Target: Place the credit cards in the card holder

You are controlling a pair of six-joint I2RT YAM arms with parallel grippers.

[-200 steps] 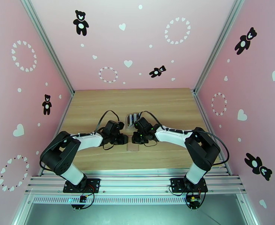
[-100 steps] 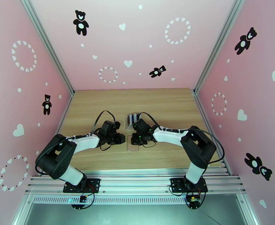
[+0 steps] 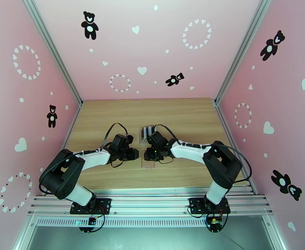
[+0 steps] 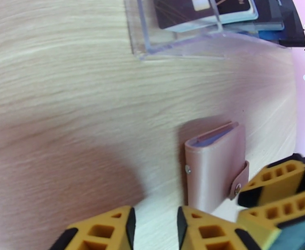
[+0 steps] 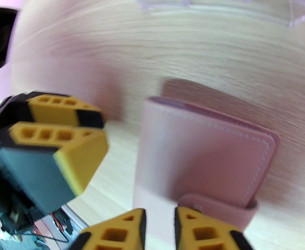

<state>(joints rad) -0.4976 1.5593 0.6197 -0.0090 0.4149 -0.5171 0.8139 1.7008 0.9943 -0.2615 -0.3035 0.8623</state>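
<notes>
Looking first at the card holder (image 4: 214, 167), lying closed and flat on the wooden table (image 3: 110, 113), near the middle of the board, with its snap tab (image 4: 240, 184) folding round one edge. Noticing a bluish strip (image 4: 212, 136) peeping out at the open end, too small for telling card from sleeve. Moving outward to the credit cards (image 4: 206, 7), standing in the clear stand (image 4: 173, 42) just beyond the card holder and apart from it, with a dark one in front and grey-blue ones behind. Finding the left gripper (image 4: 154, 230) hovering low beside the card holder, on the side away from the tab, with its yellow fingers (image 4: 106, 230) slightly spread, pinching nothing and letting bare wood show through the gap. Finding the right gripper (image 5: 158, 230) hanging at the tab side, likewise standing a little apart and clasping nothing, with pink leather showing in the gap; touching the tab or not, impossible to tell. Seeing, from above, both grippers facing each other across the card holder, very near one another, with the left arm (image 3: 94, 157) and the right arm (image 3: 189, 148) reaching in from the near edge of the table. Taking in, farther out, the pink walls (image 3: 152, 46) dotted with black bears and white hearts.
</notes>
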